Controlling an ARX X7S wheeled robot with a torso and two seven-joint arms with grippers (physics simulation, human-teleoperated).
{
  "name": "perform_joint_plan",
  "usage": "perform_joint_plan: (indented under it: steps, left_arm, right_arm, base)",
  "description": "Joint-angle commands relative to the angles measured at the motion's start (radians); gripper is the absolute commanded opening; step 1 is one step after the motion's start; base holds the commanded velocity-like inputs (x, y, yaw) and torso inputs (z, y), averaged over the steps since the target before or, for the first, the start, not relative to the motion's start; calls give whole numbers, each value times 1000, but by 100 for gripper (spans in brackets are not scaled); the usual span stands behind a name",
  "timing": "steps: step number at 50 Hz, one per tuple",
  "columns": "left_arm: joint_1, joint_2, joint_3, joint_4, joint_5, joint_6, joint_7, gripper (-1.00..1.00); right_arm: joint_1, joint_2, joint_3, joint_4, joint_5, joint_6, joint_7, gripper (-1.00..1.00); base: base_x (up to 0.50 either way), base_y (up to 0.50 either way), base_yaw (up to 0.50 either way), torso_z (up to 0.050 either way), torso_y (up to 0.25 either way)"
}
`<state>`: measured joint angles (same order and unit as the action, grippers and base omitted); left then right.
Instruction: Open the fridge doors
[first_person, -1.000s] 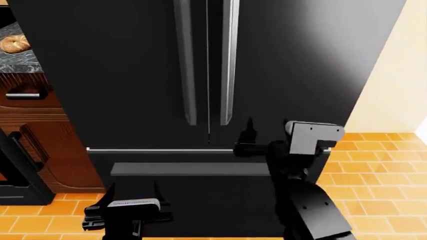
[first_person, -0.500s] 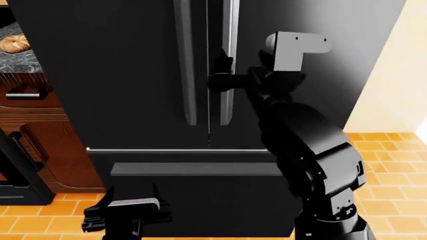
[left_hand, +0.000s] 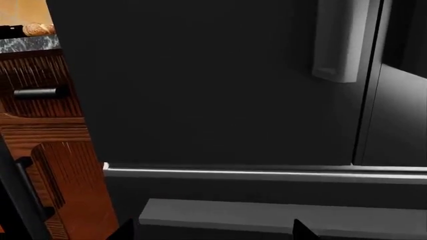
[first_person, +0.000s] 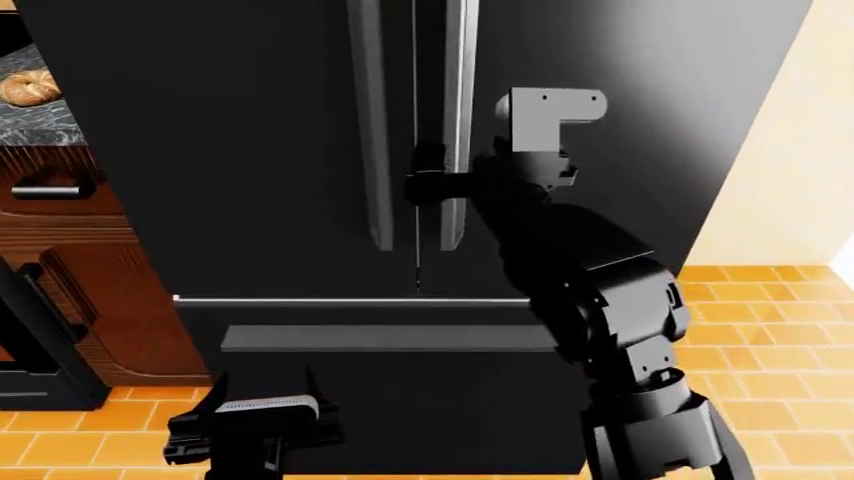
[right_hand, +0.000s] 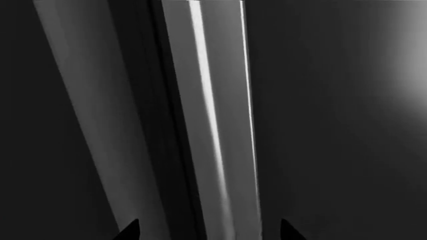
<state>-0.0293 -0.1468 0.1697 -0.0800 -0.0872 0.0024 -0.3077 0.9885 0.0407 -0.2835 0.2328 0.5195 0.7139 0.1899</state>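
The fridge doors are two tall glossy black panels, the left one (first_person: 227, 150) and the right one (first_person: 627, 110), standing closed with a thin seam between them. Each carries a vertical grey bar handle, left handle (first_person: 371, 120) and right handle (first_person: 458, 110). My right gripper (first_person: 424, 185) is raised to the seam and open, its fingertips either side of the right handle (right_hand: 213, 125), with the left handle (right_hand: 87, 100) beside it. My left gripper (first_person: 260, 392) hangs low and open before the drawer front, holding nothing. The left wrist view shows the left door (left_hand: 200, 85) and the left handle's lower end (left_hand: 340, 45).
Below the doors runs a wide black drawer front with a horizontal handle (first_person: 387, 338). Brown wooden cabinets (first_person: 94, 270) and a marble counter with bread (first_person: 27, 88) stand at the left. Orange floor tiles (first_person: 774, 330) and a cream wall (first_person: 801, 150) lie to the right.
My right arm has risen from drawer height to the door handles and shifted left, bringing its gripper around the right handle. The left arm has not moved.
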Motion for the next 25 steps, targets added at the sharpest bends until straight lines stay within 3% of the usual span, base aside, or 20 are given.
perform_joint_plan:
  steps: [1,25]
  left_arm:
    - [-5,-5,7,-10,-8,4,-5,100]
    - [-3,-16,18,2,-30,-1,-16,100]
  right_arm:
    - [29,0,-51,108,2,-41,-35,100]
    - [168,-2,-106,358,6,-107,-61,100]
  base:
    - [0,0,0,0,0]
    - [0,0,0,0,0]
